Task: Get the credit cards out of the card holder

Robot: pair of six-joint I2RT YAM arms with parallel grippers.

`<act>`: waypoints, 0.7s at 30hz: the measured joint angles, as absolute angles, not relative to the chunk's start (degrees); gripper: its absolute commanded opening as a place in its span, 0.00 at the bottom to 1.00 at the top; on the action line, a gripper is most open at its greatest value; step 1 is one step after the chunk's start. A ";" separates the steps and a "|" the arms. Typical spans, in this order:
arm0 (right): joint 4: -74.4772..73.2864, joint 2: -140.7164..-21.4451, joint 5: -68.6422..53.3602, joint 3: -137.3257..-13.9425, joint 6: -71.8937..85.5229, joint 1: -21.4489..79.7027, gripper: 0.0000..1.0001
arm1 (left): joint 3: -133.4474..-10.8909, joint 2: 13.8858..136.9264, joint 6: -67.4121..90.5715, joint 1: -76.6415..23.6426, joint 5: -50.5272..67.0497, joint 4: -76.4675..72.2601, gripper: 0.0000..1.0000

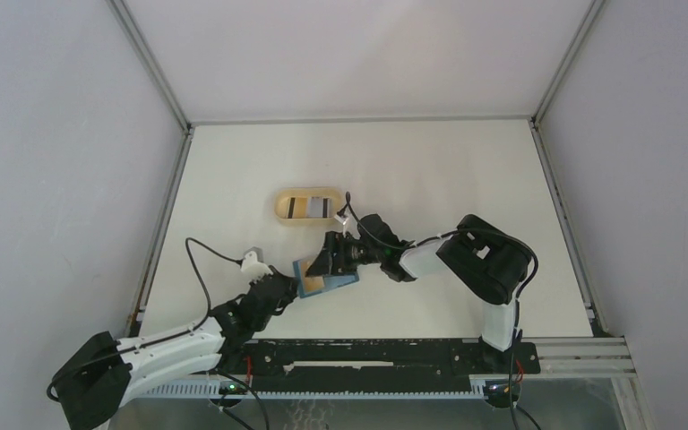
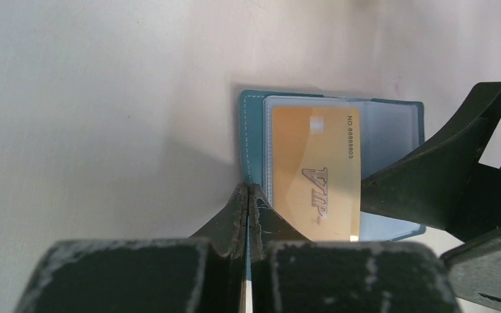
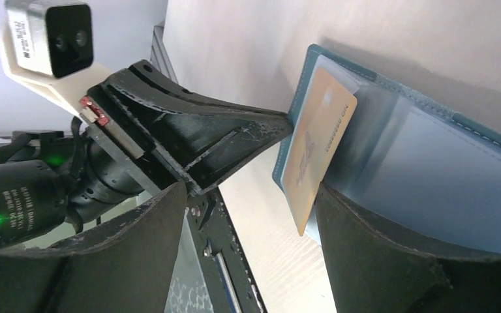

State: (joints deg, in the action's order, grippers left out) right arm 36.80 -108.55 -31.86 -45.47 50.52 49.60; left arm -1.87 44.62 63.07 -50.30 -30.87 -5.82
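Note:
The teal card holder (image 2: 253,130) lies open on the table, also in the top view (image 1: 348,279). My left gripper (image 2: 248,190) is shut on its near edge, fingertips (image 3: 275,129) pinched on the teal rim. A gold credit card (image 2: 313,173) marked VIP sits partly out of a clear pocket, tilted up off the holder (image 3: 430,163) in the right wrist view (image 3: 316,153). My right gripper (image 3: 251,189) stands open around the card's free end, one finger (image 3: 378,254) against its underside and the other well apart. From above, the right gripper (image 1: 330,260) hangs over the holder.
A tan oval dish (image 1: 279,208) behind the holder holds gold and silver-grey cards (image 1: 309,207) with dark stripes. The black rail (image 1: 367,354) with both arm bases runs along the near table edge. White walls close in the table on three sides.

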 measured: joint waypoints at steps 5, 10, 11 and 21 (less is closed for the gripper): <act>40.25 -108.92 -32.40 -45.45 51.57 49.98 0.80 | -1.56 43.70 63.07 -50.28 -31.05 -5.56 0.00; 41.93 -112.03 -32.36 -45.47 51.99 50.11 0.81 | -1.56 42.98 63.05 -50.28 -31.59 -4.56 0.00; 41.63 -112.40 -32.16 -45.58 51.81 50.19 0.81 | -1.56 42.89 63.05 -50.28 -31.68 -4.49 0.00; 34.74 -112.99 -30.20 -50.59 48.66 51.44 0.81 | -1.56 42.37 62.98 -50.13 -33.93 -3.25 0.00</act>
State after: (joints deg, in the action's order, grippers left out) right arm 34.74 -112.99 -30.20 -50.59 48.66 51.44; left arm -1.56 42.37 62.98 -50.13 -33.93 -3.25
